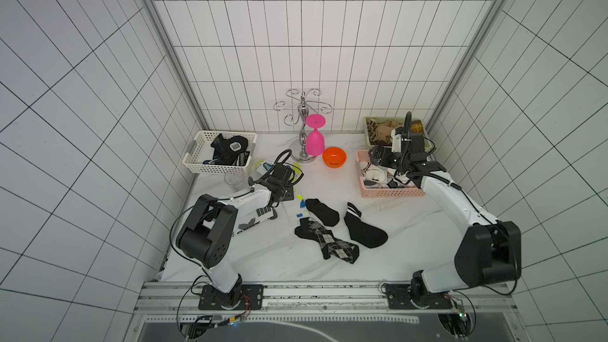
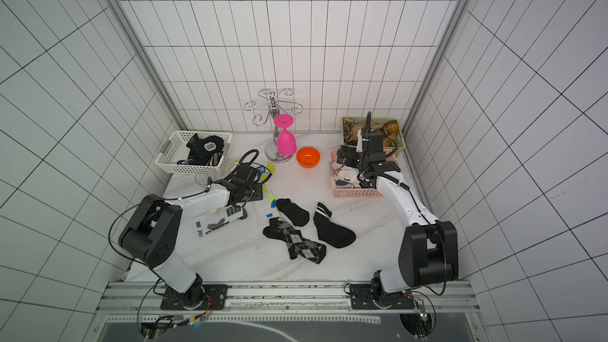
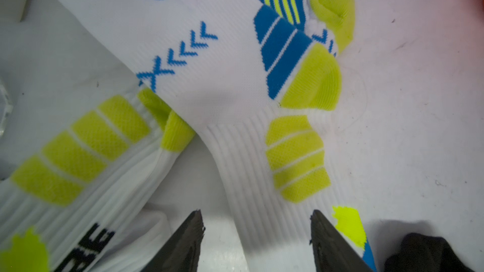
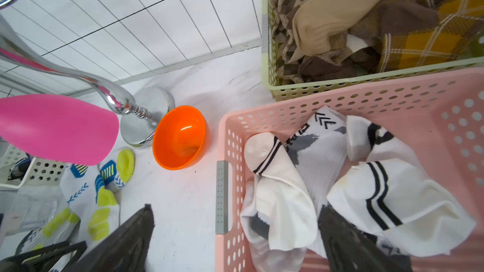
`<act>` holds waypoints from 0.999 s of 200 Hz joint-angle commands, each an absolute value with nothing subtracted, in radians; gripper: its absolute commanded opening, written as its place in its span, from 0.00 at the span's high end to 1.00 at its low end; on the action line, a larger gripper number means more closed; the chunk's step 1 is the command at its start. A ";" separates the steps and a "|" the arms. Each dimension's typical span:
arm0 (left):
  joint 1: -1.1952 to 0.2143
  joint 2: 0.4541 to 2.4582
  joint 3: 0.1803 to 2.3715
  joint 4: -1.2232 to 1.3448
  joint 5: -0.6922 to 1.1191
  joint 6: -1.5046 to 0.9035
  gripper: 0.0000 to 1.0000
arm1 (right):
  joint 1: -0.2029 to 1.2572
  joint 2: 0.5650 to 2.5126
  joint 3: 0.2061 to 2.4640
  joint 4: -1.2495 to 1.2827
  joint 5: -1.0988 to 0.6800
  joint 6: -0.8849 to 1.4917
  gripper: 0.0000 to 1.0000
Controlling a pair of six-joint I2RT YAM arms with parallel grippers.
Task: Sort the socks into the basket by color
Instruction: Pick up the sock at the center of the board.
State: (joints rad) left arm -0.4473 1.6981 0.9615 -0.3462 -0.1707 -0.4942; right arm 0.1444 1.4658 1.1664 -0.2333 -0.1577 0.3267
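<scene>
My right jaws hang released over the pink basket [image 4: 327, 98], white striped socks [image 4: 392, 192] sorted inside. My left jaws, spread, straddle a white yellow-blue sock [image 3: 235, 95] on the table [image 3: 406, 126], likely next. Three black socks [image 1: 365, 230] lie loose.

Lab cell: tiled walls [image 1: 296, 44], aluminium rail [image 1: 329, 292], marble tabletop [image 1: 260, 258]

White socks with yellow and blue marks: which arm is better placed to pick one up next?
Left. The left gripper stands open over one sock; the right gripper is away at the pink basket.
</scene>
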 commanded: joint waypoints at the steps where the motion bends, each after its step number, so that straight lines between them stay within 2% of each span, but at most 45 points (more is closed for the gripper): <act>1: -0.437 1.739 0.987 -0.241 -0.211 -0.510 0.34 | 0.164 1.424 1.254 -0.262 -0.195 0.310 0.01; 16: -0.432 1.766 0.983 -0.198 -0.211 -0.499 0.34 | 0.174 1.413 1.240 -0.258 -0.213 0.311 0.01; 36: -0.420 1.813 0.997 -0.185 -0.204 -0.490 0.41 | 0.182 1.401 1.226 -0.256 -0.235 0.310 0.03; 51: -0.419 1.821 0.991 -0.165 -0.190 -0.477 0.54 | 0.183 1.390 1.218 -0.252 -0.245 0.307 0.04; 75: -0.419 1.785 0.962 -0.146 -0.176 -0.466 0.80 | 0.186 1.369 1.211 -0.249 -0.263 0.303 0.06; 112: -0.435 1.634 0.892 -0.147 -0.177 -0.419 1.00 | 0.193 1.347 1.206 -0.243 -0.312 0.299 0.06; 166: -0.455 1.354 0.826 -0.174 -0.145 -0.316 1.00 | 0.225 1.329 1.186 -0.191 -0.447 0.275 0.07; 200: -0.459 1.214 0.828 -0.196 -0.041 -0.247 1.00 | 0.274 1.315 1.184 -0.146 -0.535 0.240 0.07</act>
State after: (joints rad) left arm -0.4519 1.2907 0.8341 -0.1860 -0.1223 -0.3214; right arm 0.2363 1.3548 1.1660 -0.2062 -0.4328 0.2874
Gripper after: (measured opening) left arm 0.048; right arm 0.933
